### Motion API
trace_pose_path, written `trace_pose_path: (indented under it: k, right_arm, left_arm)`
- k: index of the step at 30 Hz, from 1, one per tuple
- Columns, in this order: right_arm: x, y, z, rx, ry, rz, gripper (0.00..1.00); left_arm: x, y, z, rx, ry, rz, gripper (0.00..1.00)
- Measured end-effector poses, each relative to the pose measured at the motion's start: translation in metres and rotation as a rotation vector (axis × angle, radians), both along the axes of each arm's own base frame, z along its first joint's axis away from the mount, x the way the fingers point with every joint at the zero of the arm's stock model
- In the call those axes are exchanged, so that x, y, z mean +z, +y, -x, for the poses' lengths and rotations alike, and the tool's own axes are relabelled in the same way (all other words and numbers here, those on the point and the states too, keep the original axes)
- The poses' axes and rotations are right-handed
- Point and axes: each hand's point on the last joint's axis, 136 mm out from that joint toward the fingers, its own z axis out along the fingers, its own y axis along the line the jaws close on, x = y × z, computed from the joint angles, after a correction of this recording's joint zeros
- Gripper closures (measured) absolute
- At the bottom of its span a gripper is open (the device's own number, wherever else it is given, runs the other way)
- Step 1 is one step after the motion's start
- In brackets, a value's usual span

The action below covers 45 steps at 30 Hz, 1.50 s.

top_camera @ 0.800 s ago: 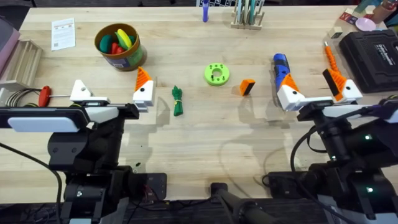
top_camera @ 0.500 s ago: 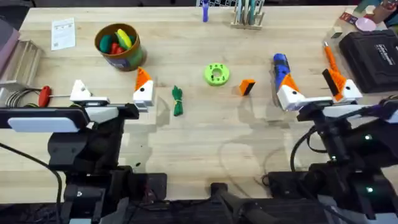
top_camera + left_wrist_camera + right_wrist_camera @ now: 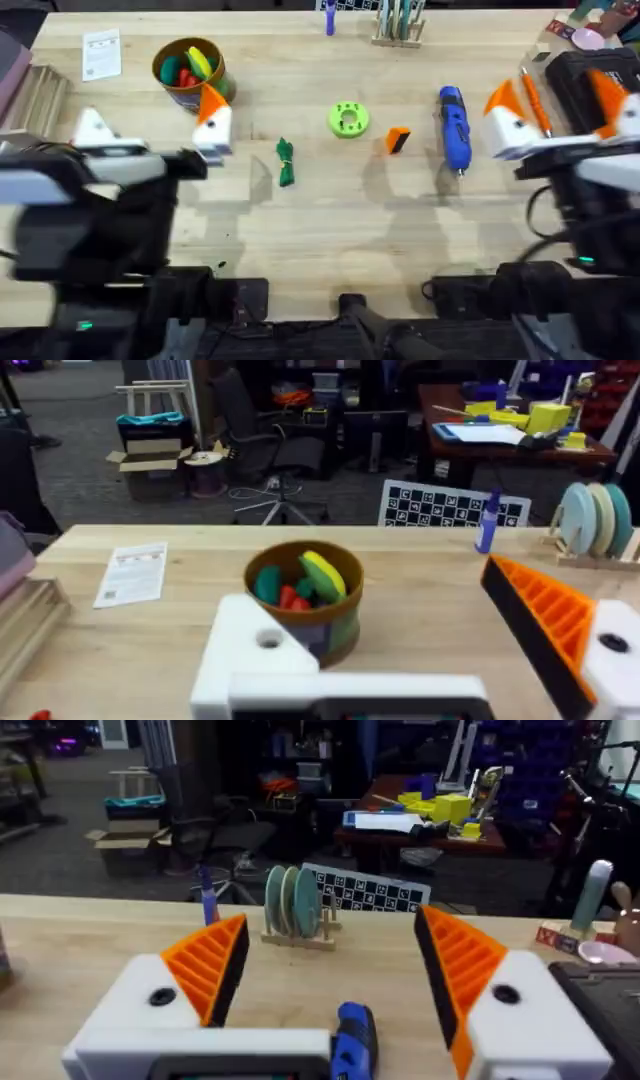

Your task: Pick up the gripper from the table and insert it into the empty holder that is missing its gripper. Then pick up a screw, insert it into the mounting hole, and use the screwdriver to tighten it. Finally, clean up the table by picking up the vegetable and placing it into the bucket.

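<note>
The gripper (image 3: 398, 140), a small orange and black block, lies on the table at mid right. The blue screwdriver (image 3: 454, 128) lies just right of it and shows between my right fingers (image 3: 352, 1035). The dark green vegetable (image 3: 286, 162) lies left of centre. The bucket (image 3: 188, 72) stands at the back left, toy pieces inside (image 3: 305, 600). My left gripper (image 3: 153, 125) hangs open in front of the bucket; one finger is a bare white holder (image 3: 250, 650), the other carries an orange pad (image 3: 545, 615). My right gripper (image 3: 565, 112) is open, raised right of the screwdriver. Screws are too small to make out.
A lime-green disc (image 3: 348, 119) sits at centre. A thin orange tool (image 3: 533, 90) and a black case (image 3: 590, 75) lie at the right. A paper card (image 3: 101, 53) and a wooden tray (image 3: 35, 95) are at the left, and a disc rack (image 3: 398, 25) stands at the back.
Both arms have risen and look larger. The left gripper shifted left and back toward the bucket. The right gripper moved right, uncovering the screwdriver.
</note>
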Motion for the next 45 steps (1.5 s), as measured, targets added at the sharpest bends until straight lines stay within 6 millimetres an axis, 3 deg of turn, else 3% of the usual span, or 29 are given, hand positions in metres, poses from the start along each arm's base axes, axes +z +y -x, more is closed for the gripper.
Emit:
trace_pose_path:
  k: [4,11,18,19,20,27,33,37,45]
  right_arm:
    - [0.029,-0.003,0.001,-0.020,0.065,-0.002,0.010]
    - [0.039,-0.009,-0.016,-0.053,0.384,0.005,0.010]
    - [0.018,-0.010,-0.023,-0.056,0.782,0.018,0.010]
    - [0.004,-0.010,-0.024,-0.058,0.931,0.024,0.010]
    - [-0.001,-0.010,-0.024,-0.058,0.974,0.026,0.010]
    - [-0.028,-0.010,-0.030,-0.057,1.133,0.031,0.010]
    - [-0.037,-0.010,-0.033,-0.057,1.171,0.032,0.010]
    - [-0.038,-0.010,-0.033,-0.057,1.175,0.032,0.009]
    - [-0.037,-0.010,-0.032,-0.057,1.176,0.033,0.009]
  left_arm:
    - [0.026,0.006,-0.011,0.025,0.092,0.001,0.014]
    - [0.016,0.011,-0.043,0.043,0.489,0.004,0.015]
    - [0.011,0.011,-0.059,0.042,0.789,0.006,0.015]
    - [0.007,0.011,-0.064,0.041,0.888,0.007,0.015]
    - [0.005,0.011,-0.064,0.041,0.918,0.007,0.015]
    - [-0.017,0.011,-0.065,0.040,1.053,0.008,0.015]
    - [-0.024,0.009,-0.058,0.033,1.096,0.014,0.015]
    - [-0.032,-0.011,-0.043,0.010,1.168,0.030,0.015]
    - [-0.070,-0.084,-0.023,-0.040,1.374,0.071,0.015]
